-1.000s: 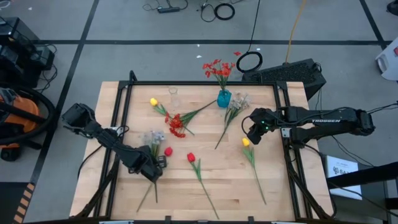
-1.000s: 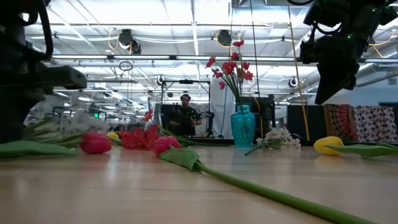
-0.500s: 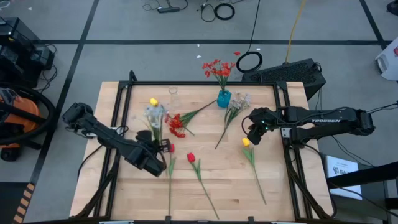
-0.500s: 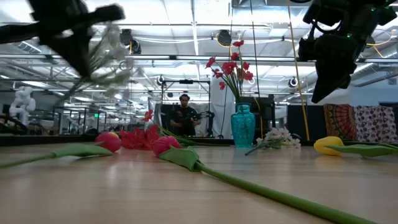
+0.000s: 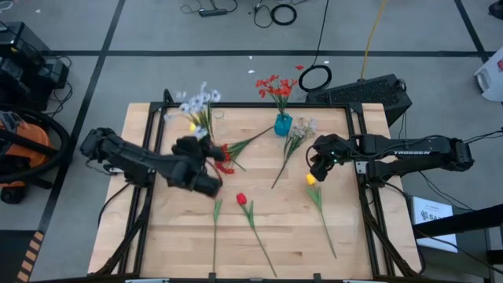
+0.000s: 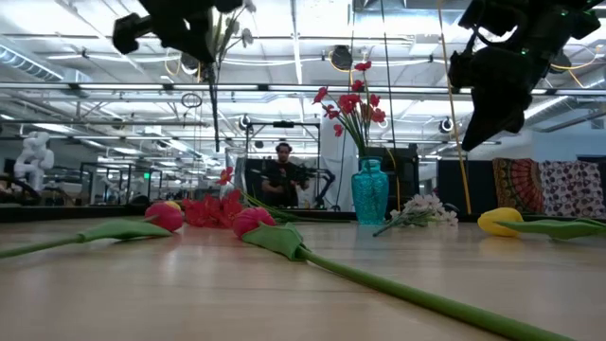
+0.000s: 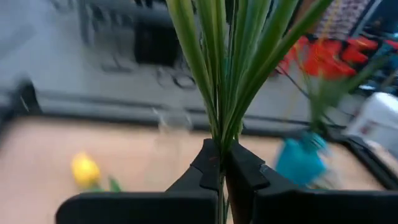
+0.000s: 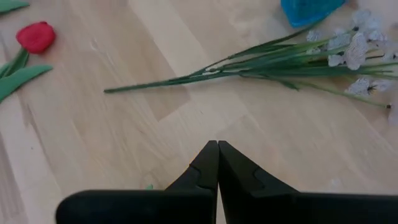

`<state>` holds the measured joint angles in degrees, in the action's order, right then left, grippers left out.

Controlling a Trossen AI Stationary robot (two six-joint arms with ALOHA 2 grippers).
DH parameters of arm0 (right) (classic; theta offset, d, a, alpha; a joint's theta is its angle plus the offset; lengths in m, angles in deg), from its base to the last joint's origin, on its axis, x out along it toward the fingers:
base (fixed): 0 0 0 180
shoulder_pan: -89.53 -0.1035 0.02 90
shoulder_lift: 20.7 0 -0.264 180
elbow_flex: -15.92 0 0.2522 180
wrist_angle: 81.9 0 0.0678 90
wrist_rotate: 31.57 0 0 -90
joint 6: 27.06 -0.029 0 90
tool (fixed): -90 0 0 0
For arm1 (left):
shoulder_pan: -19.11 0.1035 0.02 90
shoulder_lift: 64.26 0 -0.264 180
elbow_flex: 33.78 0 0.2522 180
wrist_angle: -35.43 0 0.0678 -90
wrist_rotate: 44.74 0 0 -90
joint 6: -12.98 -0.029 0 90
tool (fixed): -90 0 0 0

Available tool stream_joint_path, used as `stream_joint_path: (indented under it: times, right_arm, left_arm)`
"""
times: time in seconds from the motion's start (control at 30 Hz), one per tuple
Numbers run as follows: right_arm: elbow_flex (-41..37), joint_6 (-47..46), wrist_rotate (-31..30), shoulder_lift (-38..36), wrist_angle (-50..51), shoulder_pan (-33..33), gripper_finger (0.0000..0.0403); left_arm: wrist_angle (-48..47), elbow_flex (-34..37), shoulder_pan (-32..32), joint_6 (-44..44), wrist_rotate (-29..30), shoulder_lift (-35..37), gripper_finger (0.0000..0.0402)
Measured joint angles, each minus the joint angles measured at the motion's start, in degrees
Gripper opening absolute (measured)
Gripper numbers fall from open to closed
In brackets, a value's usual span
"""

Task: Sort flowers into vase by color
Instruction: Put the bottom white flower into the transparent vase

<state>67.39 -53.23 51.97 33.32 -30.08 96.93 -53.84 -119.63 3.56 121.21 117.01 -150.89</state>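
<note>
My left gripper (image 5: 207, 148) (image 7: 221, 152) is raised over the table's far left part, shut on a pale white spray (image 5: 196, 102). A clear glass vase (image 7: 168, 124) and a yellow tulip (image 7: 85, 169) lie beyond it. The blue vase (image 5: 283, 124) at the far middle holds red sprays (image 5: 277, 85). Lying on the table are a red spray (image 5: 224, 157), a red tulip (image 5: 242, 200), another white spray (image 8: 298, 59) and a second yellow tulip (image 5: 311, 180). My right gripper (image 5: 313, 171) (image 8: 217, 146) hangs shut over that tulip, touching nothing. My left gripper pinches the white spray's bundle of green stems (image 7: 221, 134) between its two fingers. The stems fan out beyond the fingertips toward the table's far edge, with the blossoms (image 6: 241, 28) high up. The spray is lifted clear of the table, and a stem end (image 6: 213, 95) hangs below the fingers.
Another tulip's green stem (image 5: 215, 236) runs from under my left gripper toward the near edge. A black frame (image 5: 236, 104) rims the table. Bare wood lies at the near left and near right. In the low view a person stands far behind the table.
My left gripper has risen from the table's near left and gone toward the far edge, turning from pointing down to nearly level. It has stayed shut on the white spray, which has been lifted clear and swung round, its blossoms now high over the far left.
</note>
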Motion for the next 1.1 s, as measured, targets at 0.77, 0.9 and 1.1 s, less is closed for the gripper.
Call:
stream_joint_path:
  times: [0.77,0.9,1.1]
  right_arm:
    - [0.0,-9.75,-7.66,0.02,-1.94,0.5,0.0]
    - [0.0,-12.12,-8.69,0.02,-1.91,0.5,0.0]
    - [0.0,-13.11,-8.71,0.02,-1.89,0.5,0.0]
  left_arm:
    - [66.26,0.62,37.47,-99.57,-41.39,11.74,0.0008]
    - [67.58,3.62,44.62,-100.13,-52.11,13.27,0.0008]
    - [84.51,14.92,52.4,-98.98,-68.94,17.52,0.0008]
